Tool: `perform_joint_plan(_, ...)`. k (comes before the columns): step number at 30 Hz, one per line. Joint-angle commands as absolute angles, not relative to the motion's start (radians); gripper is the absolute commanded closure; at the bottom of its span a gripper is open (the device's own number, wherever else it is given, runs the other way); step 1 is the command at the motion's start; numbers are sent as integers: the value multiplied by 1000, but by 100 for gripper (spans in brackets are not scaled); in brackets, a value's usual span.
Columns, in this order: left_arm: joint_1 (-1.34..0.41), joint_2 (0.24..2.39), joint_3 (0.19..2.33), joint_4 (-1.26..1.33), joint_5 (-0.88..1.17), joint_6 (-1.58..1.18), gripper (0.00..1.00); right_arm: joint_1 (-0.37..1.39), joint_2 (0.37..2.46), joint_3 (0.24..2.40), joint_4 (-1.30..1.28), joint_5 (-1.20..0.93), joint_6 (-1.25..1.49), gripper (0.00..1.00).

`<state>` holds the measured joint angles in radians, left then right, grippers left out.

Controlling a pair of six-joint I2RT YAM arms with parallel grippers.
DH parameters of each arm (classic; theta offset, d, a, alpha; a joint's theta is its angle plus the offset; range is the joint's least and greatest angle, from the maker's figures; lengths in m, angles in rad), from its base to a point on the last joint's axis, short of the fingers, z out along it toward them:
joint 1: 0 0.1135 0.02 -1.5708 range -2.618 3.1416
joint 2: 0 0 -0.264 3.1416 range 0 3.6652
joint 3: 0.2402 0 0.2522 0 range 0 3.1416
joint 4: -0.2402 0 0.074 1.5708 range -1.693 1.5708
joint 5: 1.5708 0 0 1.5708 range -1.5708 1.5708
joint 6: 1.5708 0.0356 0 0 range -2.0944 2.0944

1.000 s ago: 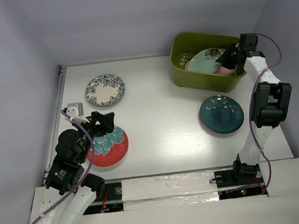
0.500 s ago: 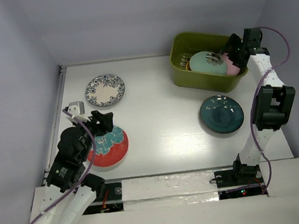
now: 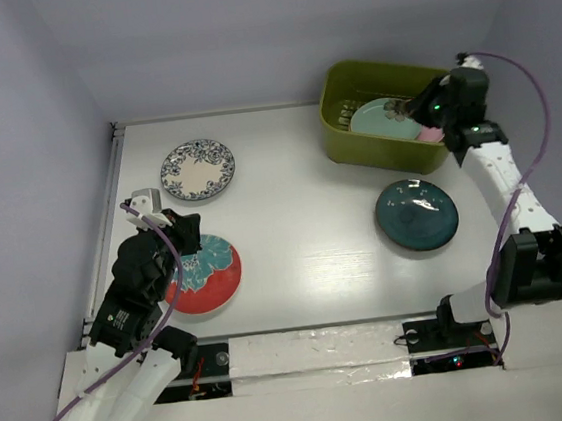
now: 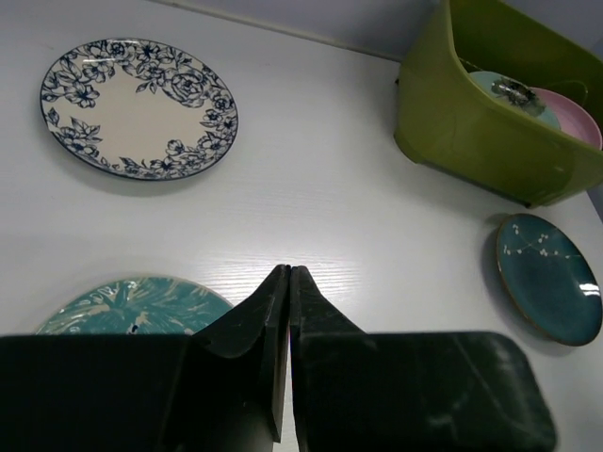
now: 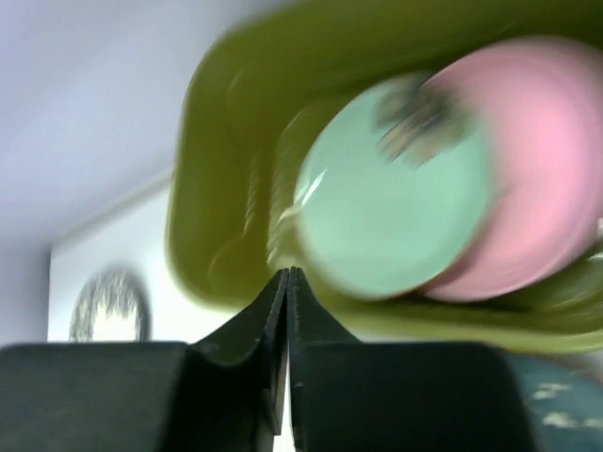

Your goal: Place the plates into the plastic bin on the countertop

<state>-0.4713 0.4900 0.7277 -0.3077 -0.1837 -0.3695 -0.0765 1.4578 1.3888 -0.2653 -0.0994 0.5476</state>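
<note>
While the plastic bin [image 3: 385, 151] at the countertop's [image 3: 302, 218] far right holds the mint green plate [image 3: 382, 119] and pink plate [image 3: 432, 134] (others may hide beneath), we count three outside: dark teal plate [image 3: 417, 213], red-and-teal plate [image 3: 209, 274], white floral plate [image 3: 197, 169]; left gripper [image 4: 287, 269] and right gripper [image 5: 287, 271] are pressed together, empty.

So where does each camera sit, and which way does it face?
Top external: high behind the arms, looking down on the white table; both arms show.
Left wrist: on the left arm, looking across the table to the white blue-flowered round plate and olive-green plastic bin; its shut jaws show.
Right wrist: on the right arm, looking into the bin at mint green round plate and pink plate; its shut jaws show.
Shared: all see the bin.
</note>
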Motion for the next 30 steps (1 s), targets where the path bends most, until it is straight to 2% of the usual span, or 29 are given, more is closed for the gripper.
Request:
perform_joint_plan(1, -474, 499, 730, -284, -202, -367, 100, 122, 1404, 1286, -132, -117, 563, 100)
perform_joint_plan(3, -474, 521, 736, -288, -198, -367, 100, 295, 1364, 1150, -36, -133, 595, 100)
perform_joint_plan(4, -474, 529, 738, -288, -196, -367, 100, 296, 1364, 1149, -8, -150, 595, 100)
perform_joint_plan(5, -474, 547, 741, -288, -193, -368, 100, 413, 1371, 1096, 49, -172, 627, 100)
perform_joint_plan(7, -474, 564, 750, -285, -189, -370, 100, 526, 1434, 1062, 156, -238, 658, 97)
perform_joint_plan(9, -474, 594, 758, -284, -175, -379, 100, 657, 1497, 1042, 233, -279, 698, 79)
perform_joint_plan(10, -474, 603, 761, -278, -164, -380, 98, 688, 1562, 1032, 267, -294, 715, 53)
perform_joint_plan(11, -474, 623, 764, -276, -163, -385, 94, 716, 1597, 1020, 316, -307, 754, 39)
perform_joint_plan(13, -474, 644, 765, -262, -150, -396, 89, 778, 1670, 1017, 402, -340, 787, 27)
perform_joint_plan(15, -474, 670, 768, -259, -143, -399, 81, 813, 1768, 1016, 489, -348, 837, 26)
perform_joint_plan(21, -474, 672, 765, -258, -184, -393, 70, 885, 1995, 1045, 652, -393, 975, 29)
perform_joint_plan(30, -456, 658, 752, -250, -235, -391, 65, 937, 2197, 1117, 787, -475, 1106, 50)
